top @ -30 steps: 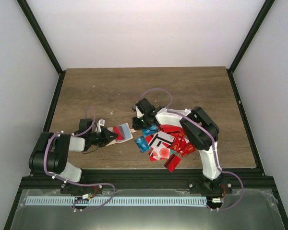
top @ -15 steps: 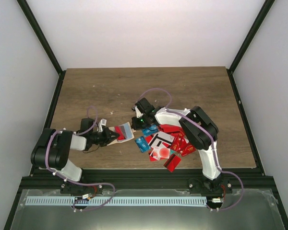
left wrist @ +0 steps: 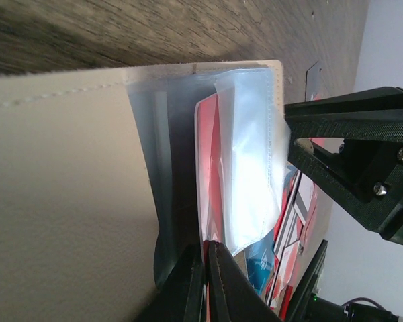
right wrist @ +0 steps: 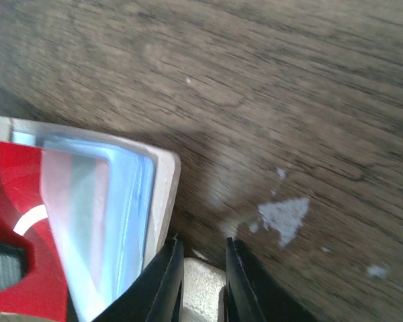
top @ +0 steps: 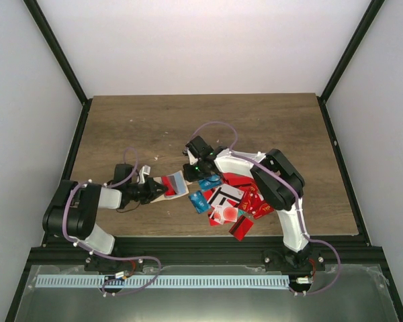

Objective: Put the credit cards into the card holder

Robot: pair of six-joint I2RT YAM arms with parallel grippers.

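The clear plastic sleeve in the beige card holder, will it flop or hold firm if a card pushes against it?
Probably floppy: the clear plastic sleeve in the beige leather-like card holder looks thin and wrinkled, curling over the red plastic card. Likely slick too, given its glossy sheen.

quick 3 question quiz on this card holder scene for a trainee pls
1. True or false: the card holder lies folded shut on the table.
2. In the top view, on which side of the holder does the heap of credit cards lie? A) its left B) its right C) stacked on top of it
3. Fill in: the card part-way inside the holder's clear sleeve is ___ in colour.

Key: 1 false, it lies open with the sleeves showing; 2 B; 3 red.
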